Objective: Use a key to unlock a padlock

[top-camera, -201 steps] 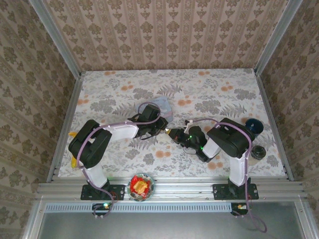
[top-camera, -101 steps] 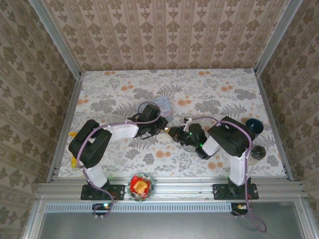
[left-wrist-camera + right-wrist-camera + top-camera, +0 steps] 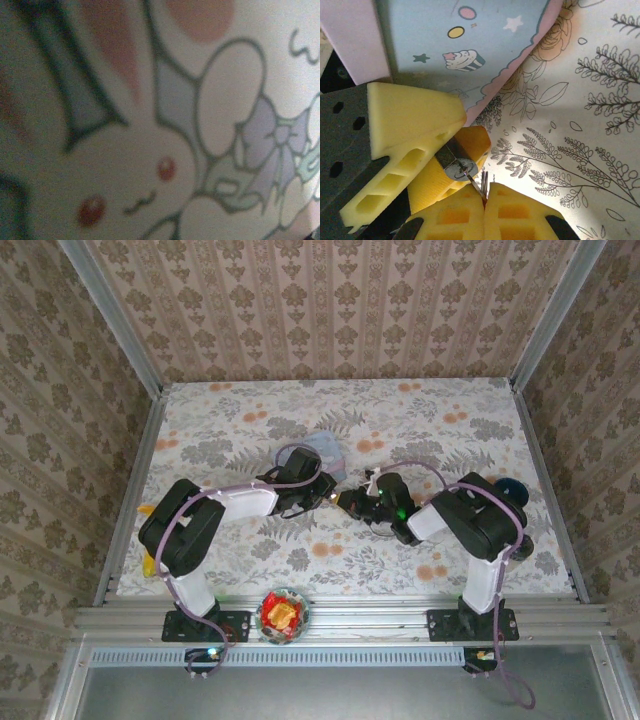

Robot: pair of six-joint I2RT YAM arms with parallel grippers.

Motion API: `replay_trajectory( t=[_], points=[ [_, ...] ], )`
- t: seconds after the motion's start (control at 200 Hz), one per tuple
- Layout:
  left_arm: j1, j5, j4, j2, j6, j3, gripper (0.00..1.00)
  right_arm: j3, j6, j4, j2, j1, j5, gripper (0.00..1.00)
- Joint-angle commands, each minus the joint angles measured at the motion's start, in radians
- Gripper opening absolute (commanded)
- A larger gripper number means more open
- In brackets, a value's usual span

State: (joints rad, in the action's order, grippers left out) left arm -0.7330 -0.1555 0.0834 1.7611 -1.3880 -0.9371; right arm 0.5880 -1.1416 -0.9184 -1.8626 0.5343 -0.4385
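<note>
Two yellow fingers (image 3: 410,120) of my left gripper (image 3: 322,498) are shut on the padlock (image 3: 449,156), a small dark block with a round silvery keyhole face turned toward the right wrist camera. My right gripper (image 3: 485,197) is shut on the key (image 3: 476,184). The key's thin blade reaches up into the keyhole face. From above, the two grippers meet tip to tip at the padlock (image 3: 334,500) near the table's middle. The pale blue tin (image 3: 470,40) stands just behind them, and its cartoon bunny lid (image 3: 150,125) sits blurred, close against the left wrist camera.
A dark blue dish (image 3: 507,490) and a small dark cup (image 3: 518,545) sit by the right wall. A bowl of red and yellow pieces (image 3: 284,613) rests on the front rail. The floral tablecloth (image 3: 220,430) is walled on three sides.
My right arm's wrist and forearm have swung toward the far side, while its fingertips stay at the padlock. The left arm has not moved.
</note>
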Motion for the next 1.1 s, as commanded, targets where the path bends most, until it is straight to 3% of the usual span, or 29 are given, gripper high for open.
replay_trajectory(
  t=[0.0,0.28,0.505,0.835,1.03,1.09],
  points=[
    [-0.064,-0.288,-0.147,0.042,-0.065,0.023,0.02,0.107,0.101,0.030,0.042,-0.037,0.082,0.00],
    [-0.066,-0.303,-0.125,0.065,-0.083,0.031,0.02,0.130,0.138,0.054,0.038,-0.057,-0.001,0.00],
    [-0.077,-0.344,-0.055,0.106,-0.133,0.050,0.02,0.176,0.178,0.203,0.065,-0.071,-0.060,0.00],
    [-0.085,-0.340,-0.133,0.102,-0.079,-0.024,0.02,0.246,0.268,0.365,0.066,-0.058,-0.044,0.00],
    [-0.072,-0.331,-0.097,0.089,-0.105,0.014,0.02,0.226,0.307,0.435,0.103,-0.069,-0.031,0.21],
    [-0.069,-0.326,-0.091,0.087,-0.112,0.022,0.02,0.213,0.309,0.441,0.109,-0.069,-0.029,0.23]
  ],
)
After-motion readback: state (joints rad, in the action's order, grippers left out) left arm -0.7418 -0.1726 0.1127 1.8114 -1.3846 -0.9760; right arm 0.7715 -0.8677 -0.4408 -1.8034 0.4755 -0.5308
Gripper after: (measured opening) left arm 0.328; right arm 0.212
